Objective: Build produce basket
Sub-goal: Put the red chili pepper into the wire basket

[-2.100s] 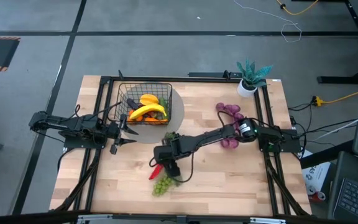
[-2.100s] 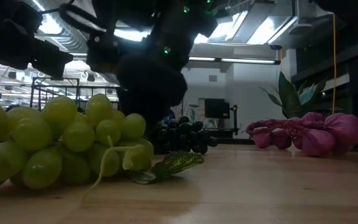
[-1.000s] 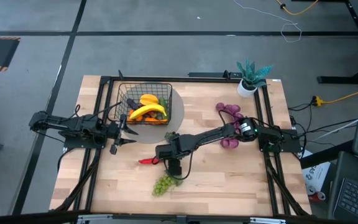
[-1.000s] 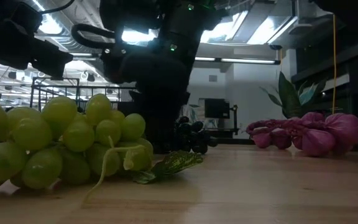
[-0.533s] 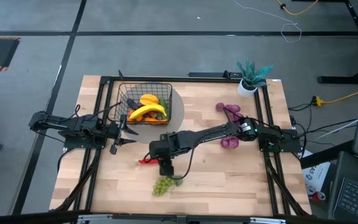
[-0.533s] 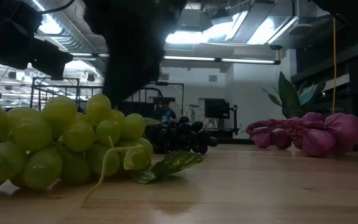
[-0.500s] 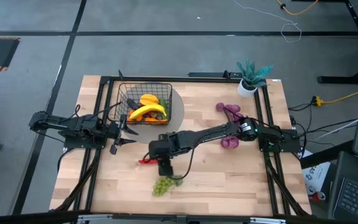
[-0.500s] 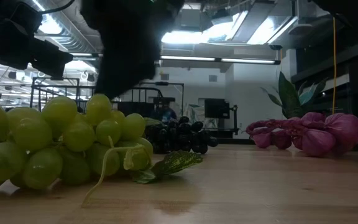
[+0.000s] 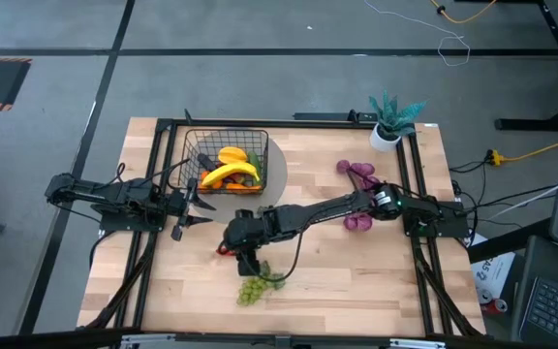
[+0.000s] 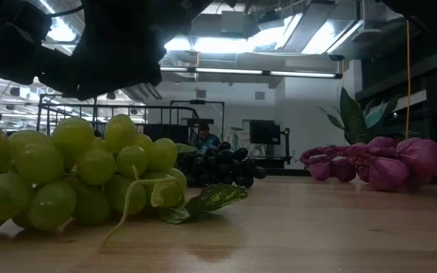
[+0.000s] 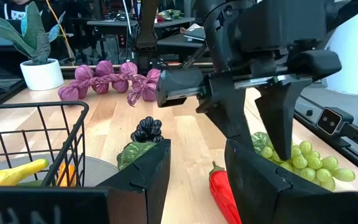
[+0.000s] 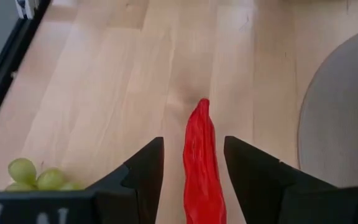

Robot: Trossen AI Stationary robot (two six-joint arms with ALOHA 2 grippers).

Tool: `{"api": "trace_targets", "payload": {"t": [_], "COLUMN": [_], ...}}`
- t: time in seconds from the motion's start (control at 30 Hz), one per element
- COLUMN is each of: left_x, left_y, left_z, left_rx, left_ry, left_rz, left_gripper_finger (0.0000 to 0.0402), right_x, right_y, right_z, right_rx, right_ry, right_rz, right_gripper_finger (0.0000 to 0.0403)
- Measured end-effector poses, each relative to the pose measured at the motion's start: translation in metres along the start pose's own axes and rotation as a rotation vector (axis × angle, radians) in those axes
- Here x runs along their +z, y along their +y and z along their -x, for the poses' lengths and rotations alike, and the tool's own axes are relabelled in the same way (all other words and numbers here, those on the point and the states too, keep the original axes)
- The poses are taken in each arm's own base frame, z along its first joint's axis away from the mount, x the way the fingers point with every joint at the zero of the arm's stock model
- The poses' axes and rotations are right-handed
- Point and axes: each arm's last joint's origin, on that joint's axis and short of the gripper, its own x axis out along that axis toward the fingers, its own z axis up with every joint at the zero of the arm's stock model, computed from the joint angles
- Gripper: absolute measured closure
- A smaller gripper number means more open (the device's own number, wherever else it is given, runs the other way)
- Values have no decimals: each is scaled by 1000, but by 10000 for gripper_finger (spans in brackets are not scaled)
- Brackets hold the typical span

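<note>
**The right arm is over the red chili, ready to grab it**

From above, the right gripper (image 9: 229, 246) has risen off the table and moved left and now sits over the red chili (image 9: 222, 249), near the green grapes (image 9: 254, 288). The basket (image 9: 227, 162) already holds a banana (image 9: 231, 174). The left gripper (image 9: 184, 206) waits beside the basket. In the low view, the dark arm that hid the middle has moved off to the left. In the left wrist view, its own fingers (image 11: 148, 168) stand apart, holding nothing. In the right wrist view, the chili (image 12: 200, 162) lies between the open fingers (image 12: 143, 165), not yet pinched. I think a squeeze comes next, then a lift to the basket.
</note>
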Motion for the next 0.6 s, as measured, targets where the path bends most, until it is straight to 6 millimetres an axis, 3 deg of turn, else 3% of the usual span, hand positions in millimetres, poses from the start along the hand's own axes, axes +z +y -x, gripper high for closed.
{"api": "trace_targets", "payload": {"t": [0.27, 0.47, 0.6], "left_x": [0, 0, 0], "left_y": [0, 0, 0], "left_z": [0, 0, 0], "left_rx": [0, 1, 1], "left_ry": [0, 0, 0], "left_rz": [0, 0, 0], "left_gripper_finger": [255, 255, 255], "right_x": [-1, -7, -10], "right_y": [1, 4, 3], "right_z": [0, -11, -17], "right_rx": [-59, -62, -64], "right_ry": [0, 14, 24], "right_rz": [11, 12, -2], "right_gripper_finger": [206, 160, 151]}}
